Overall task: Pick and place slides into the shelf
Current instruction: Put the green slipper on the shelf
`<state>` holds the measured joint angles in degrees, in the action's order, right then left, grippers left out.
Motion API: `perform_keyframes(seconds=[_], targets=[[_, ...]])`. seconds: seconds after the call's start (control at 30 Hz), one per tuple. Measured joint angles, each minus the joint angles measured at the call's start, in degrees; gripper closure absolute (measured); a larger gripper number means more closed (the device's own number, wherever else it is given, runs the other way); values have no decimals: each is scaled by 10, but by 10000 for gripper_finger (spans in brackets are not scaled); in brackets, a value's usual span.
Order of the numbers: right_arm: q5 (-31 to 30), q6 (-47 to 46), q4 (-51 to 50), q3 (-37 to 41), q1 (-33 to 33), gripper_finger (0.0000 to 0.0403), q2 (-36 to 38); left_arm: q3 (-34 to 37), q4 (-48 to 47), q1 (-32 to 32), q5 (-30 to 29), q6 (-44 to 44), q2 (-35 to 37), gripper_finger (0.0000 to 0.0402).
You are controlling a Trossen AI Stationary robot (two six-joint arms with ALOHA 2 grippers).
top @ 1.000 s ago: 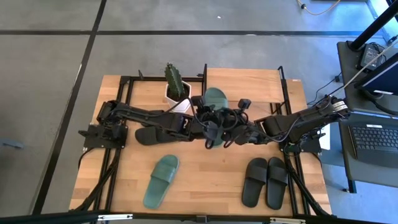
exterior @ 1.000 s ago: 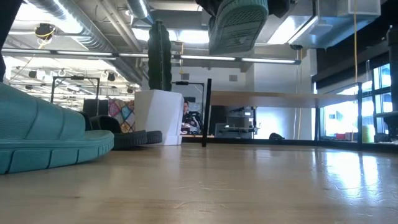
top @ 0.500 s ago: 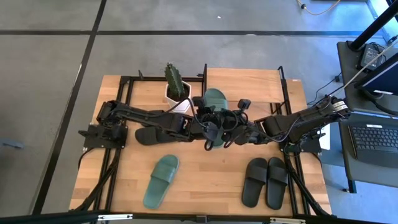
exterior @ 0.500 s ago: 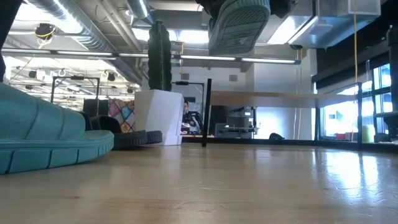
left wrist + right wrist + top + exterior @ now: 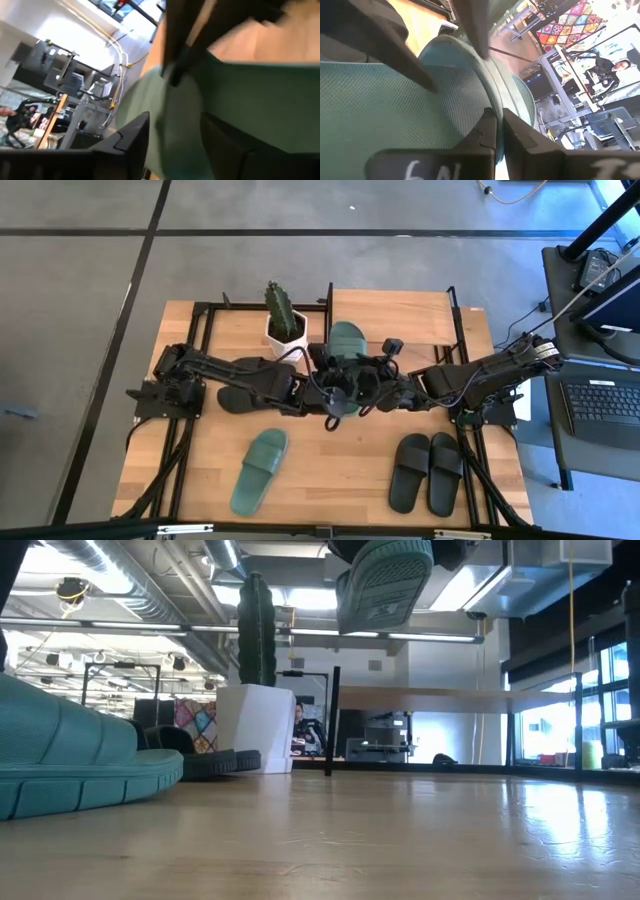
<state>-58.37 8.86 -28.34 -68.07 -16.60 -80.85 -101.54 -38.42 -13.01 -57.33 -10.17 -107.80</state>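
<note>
A sage-green slide [image 5: 347, 338] hangs in the air over the near edge of the shelf [image 5: 400, 315]; in the low view it shows high up [image 5: 385, 585] with its ridged sole facing the camera. My right gripper [image 5: 372, 387] comes from the right and is shut on it. My left gripper [image 5: 333, 390] is beside it on the left, open, its fingers [image 5: 127, 142] standing either side of the slide's green body [image 5: 260, 95]. The second green slide [image 5: 258, 470] lies flat on the table, near left. My right gripper pinches a thin green edge of the slide [image 5: 496, 102] between its two fingers [image 5: 487, 131]. It comes roughly level from the table's right side. The slide is lifted clear of table and shelf, tilted, with its sole toward the near edge. My left gripper is open around the slide; whether it touches, I cannot tell.
A black pair [image 5: 425, 472] lies at the near right. One black slide [image 5: 238, 395] lies under my left arm. A cactus in a white pot [image 5: 283, 322] stands left of the shelf. Bare wood lies between the green slide and the black pair.
My left gripper has drawn back a little from the held slide, toward the table's near edge. The slide has stayed up in my right gripper's hold, almost where it was.
</note>
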Motion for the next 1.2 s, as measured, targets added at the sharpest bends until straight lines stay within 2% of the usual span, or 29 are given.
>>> perform_keyframes(seconds=[0.1, 0.23, 0.4, 0.5, 0.73, 0.87, 0.97, 1.07, 1.2], targets=[[-3, 0, -11, 0, 0, 390, 5, -1, -51, -16, -1, 44, 7, 228], [-5, -12, -38, 1, 0, 390, 29, 0, -163, -28, 7, 162, 18, 229], [-5, -39, -98, 1, 2, 390, 99, 3, -295, -40, 7, 311, 32, 230], [-6, -51, -140, 1, 11, 390, 153, 13, -320, -50, -18, 356, 37, 230], [1, 42, -139, 1, 52, 390, 249, 46, -325, -82, -64, 388, 38, 230], [38, 79, -125, 1, 88, 390, 287, 83, -335, -94, -54, 420, 46, 230], [72, 95, -116, 1, 114, 390, 305, 127, -319, -98, -18, 439, 75, 230], [75, 108, -117, 1, 134, 390, 311, 190, -258, -102, 18, 434, 116, 230], [90, 123, -117, 1, 156, 390, 312, 299, -108, -108, 110, 360, 201, 230]])
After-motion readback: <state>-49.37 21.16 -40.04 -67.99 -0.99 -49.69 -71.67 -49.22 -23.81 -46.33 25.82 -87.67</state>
